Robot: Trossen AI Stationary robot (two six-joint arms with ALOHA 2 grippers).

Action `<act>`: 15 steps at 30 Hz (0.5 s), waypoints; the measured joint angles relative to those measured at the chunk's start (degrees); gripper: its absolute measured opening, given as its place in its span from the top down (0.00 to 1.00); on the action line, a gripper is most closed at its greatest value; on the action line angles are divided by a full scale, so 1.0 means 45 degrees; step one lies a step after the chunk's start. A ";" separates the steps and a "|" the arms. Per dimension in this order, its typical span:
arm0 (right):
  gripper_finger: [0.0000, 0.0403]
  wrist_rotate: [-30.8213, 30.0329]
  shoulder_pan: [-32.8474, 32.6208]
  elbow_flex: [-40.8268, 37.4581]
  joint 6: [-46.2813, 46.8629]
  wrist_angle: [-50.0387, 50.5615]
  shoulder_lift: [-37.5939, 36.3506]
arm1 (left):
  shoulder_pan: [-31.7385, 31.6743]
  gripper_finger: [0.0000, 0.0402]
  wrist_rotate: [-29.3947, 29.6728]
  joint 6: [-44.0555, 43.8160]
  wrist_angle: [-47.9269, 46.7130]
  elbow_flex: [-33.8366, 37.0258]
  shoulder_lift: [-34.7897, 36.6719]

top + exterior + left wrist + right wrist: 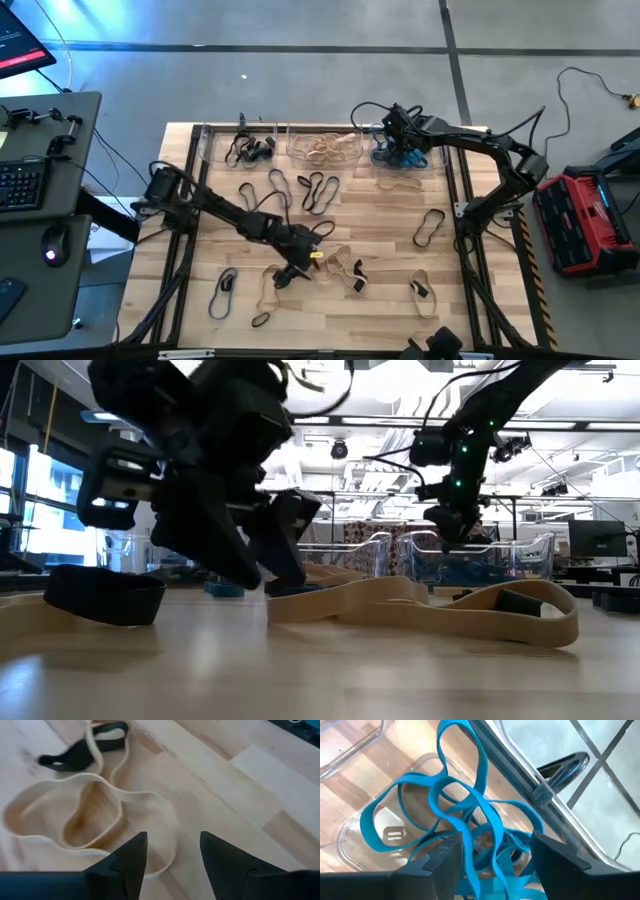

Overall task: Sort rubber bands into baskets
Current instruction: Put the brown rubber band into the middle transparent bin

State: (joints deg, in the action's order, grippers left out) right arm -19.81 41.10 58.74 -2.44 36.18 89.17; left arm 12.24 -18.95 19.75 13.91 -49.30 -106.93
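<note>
Near the front middle of the table, the left gripper [290, 272] hangs low over a tan rubber band [90, 815], its fingers spread apart with nothing between them — the band's nearest loop lies just under the gap. A black band [82, 750] lies touching the tan loops on their far side. This looks like the pick step for a tan band: the next move calls for lowering until one finger passes inside the loop and the other outside it, then closing on the thin strip without catching the black one alongside.

At the back of the table the three clear baskets stand in a row: the left basket [210, 150] holds black bands, the middle basket [352, 152] tan ones, and the right basket [440, 158] a heap of blue bands [470, 820]. The right gripper [403, 147] hovers over that blue heap with its fingers apart — a blue strand runs between them, but they do not pinch it, so the drop seems done. More black and tan bands lie scattered across the table [380, 310], so much sorting remains.
</note>
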 joint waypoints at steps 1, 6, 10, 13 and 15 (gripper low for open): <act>0.45 0.0004 0.0000 0.0000 -0.0052 -0.0027 0.0000 | -0.0068 0.58 -0.0219 0.0004 -0.0001 -0.0043 -0.0122; 0.45 0.0005 0.0024 0.0000 -0.0135 -0.0048 0.0000 | -0.0369 0.62 -0.1088 0.0004 -0.0022 -0.0325 -0.0650; 0.45 0.0005 0.0024 0.0000 -0.0135 -0.0043 -0.0005 | -0.0574 0.69 -0.1314 0.0004 -0.0017 -0.0413 -0.0913; 0.45 0.0005 0.0024 0.0000 -0.0135 -0.0043 -0.0005 | -0.0673 0.78 -0.1309 0.0082 0.0001 -0.0413 -0.0913; 0.45 0.0005 0.0024 0.0000 -0.0135 -0.0032 -0.0005 | -0.0730 0.85 -0.1281 0.0212 -0.0035 -0.0413 -0.0884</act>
State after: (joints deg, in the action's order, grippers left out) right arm -19.79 41.21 58.74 -3.05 36.04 89.14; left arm 8.96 -24.71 20.70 13.75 -51.16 -110.91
